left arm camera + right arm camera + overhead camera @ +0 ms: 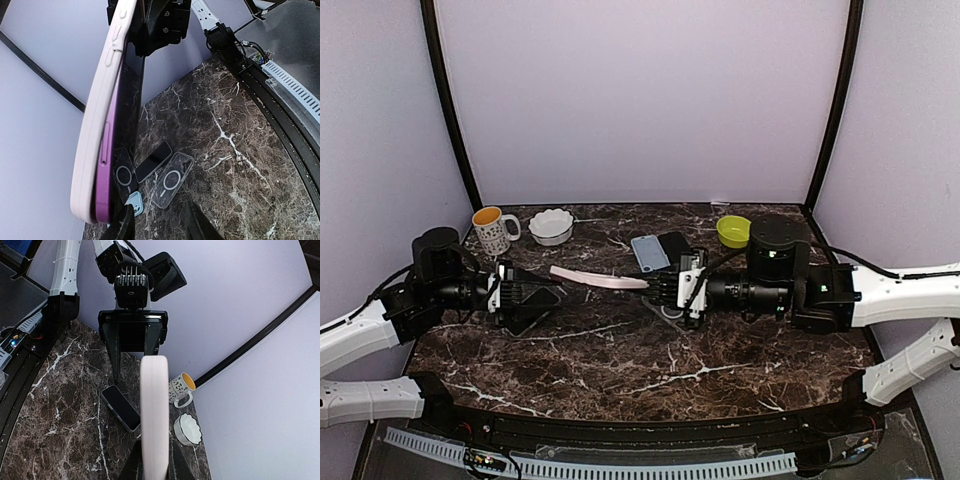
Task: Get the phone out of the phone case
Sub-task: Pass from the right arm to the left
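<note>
Case: a pale pink case [600, 277] is held raised above the desk [620, 350], spanning the gap between the two arms.
Phone: a purple phone [102, 190] is seated in the case. Its purple edge is exposed along the end nearer the left arm, so it is judged to be partly freed there.
Right end effector [657, 285]: clamped tight on the far end of the case.
Left end effector [556, 293]: partly open, with nothing between its fingers. The near end of the case lies just beside one finger, and contact cannot be told.
Handling: the case is judged soft and bendable, with a lip that can be peeled back. The phone is judged stiff, smooth, slippery and fragile at the glass.
Hold: the phone is best taken by its long edges at the exposed end, while the case is kept clamped at the other end. A drop onto the hard desk is to be guarded against.
</note>
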Available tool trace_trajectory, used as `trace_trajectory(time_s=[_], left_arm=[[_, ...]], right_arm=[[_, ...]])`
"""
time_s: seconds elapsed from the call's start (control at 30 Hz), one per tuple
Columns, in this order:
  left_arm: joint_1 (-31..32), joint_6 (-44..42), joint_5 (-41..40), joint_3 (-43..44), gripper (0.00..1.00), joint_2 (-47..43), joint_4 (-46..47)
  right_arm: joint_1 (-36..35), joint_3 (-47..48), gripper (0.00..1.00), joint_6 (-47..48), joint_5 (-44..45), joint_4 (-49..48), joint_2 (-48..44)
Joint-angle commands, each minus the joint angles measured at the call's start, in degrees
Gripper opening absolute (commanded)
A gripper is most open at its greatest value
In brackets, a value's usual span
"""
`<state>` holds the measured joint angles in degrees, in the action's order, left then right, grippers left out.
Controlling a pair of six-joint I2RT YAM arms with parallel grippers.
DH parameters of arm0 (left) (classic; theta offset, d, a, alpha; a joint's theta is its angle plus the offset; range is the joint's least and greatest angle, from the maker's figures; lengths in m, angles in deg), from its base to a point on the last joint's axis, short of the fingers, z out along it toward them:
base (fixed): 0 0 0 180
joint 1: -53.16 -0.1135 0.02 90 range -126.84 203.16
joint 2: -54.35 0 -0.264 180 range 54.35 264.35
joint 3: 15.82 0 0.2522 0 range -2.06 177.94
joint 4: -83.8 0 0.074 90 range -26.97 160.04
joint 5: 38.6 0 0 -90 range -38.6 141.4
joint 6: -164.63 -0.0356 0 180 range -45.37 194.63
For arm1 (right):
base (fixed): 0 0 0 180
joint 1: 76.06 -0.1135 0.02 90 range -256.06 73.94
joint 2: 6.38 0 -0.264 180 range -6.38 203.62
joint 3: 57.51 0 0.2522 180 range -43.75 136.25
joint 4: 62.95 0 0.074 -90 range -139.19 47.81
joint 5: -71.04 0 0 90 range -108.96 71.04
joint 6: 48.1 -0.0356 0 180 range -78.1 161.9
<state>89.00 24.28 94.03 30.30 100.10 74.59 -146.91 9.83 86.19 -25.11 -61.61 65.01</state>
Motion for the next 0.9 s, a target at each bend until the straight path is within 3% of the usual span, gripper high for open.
trace_trajectory(time_s=[0.0, 0.87], left_arm=[[-0.3, 0.4, -1.3, -0.5, 0.37, -0.4, 0.5], [-0.3, 1.9, -0.4, -0.7, 0.37, -0.8, 2.4]], right_arm=[[-0.7, 1.2, 0.0, -0.5, -0.3, -6.7, -3.1], [-1.5, 0.2, 0.0, -2.9, -0.9, -7.5, -1.2]])
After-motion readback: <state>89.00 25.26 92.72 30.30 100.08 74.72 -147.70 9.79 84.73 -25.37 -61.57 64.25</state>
